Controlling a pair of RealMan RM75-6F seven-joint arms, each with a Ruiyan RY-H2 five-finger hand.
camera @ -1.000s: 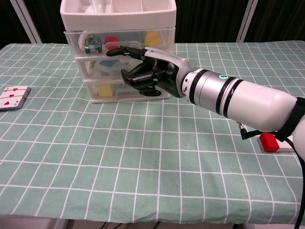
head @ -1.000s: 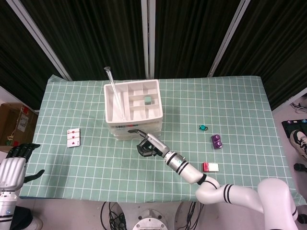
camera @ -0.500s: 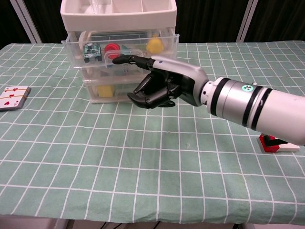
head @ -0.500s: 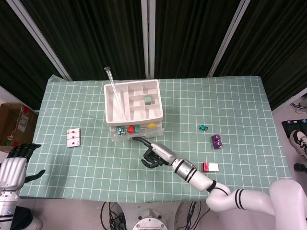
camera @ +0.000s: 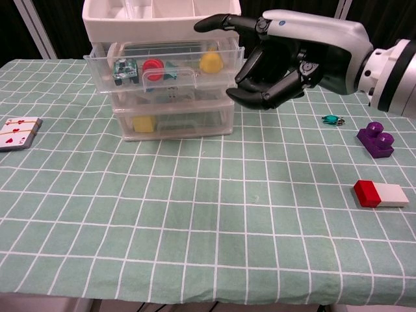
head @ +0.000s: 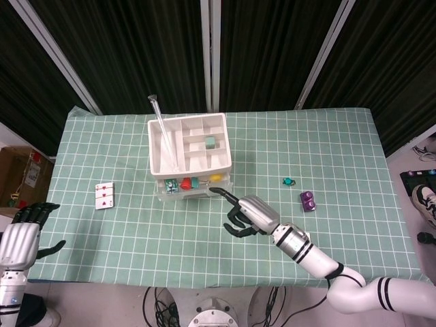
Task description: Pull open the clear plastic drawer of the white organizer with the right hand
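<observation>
The white organizer (head: 157, 146) (camera: 162, 16) stands at the table's back middle, with clear drawers stacked under its open tray. Its top clear drawer (head: 194, 185) (camera: 221, 77) sticks out a little towards me and shows a green, a red and a yellow item inside. My right hand (head: 251, 214) (camera: 292, 58) hovers to the right of the drawer front, clear of it. One finger points at the organizer, the others curl in, and it holds nothing. My left hand (head: 24, 235) hangs beyond the table's left edge with its fingers apart, holding nothing.
A playing card (head: 104, 195) (camera: 16, 133) lies left of the organizer. To the right lie a small teal object (head: 288, 181) (camera: 333, 119), a purple brick (head: 308, 200) (camera: 375, 140) and a red and white block (camera: 380, 194). A clear rod (head: 163, 133) leans in the tray.
The top drawer slid out as my right hand pulled at its front. The hand has since left the drawer and moved right and up.
</observation>
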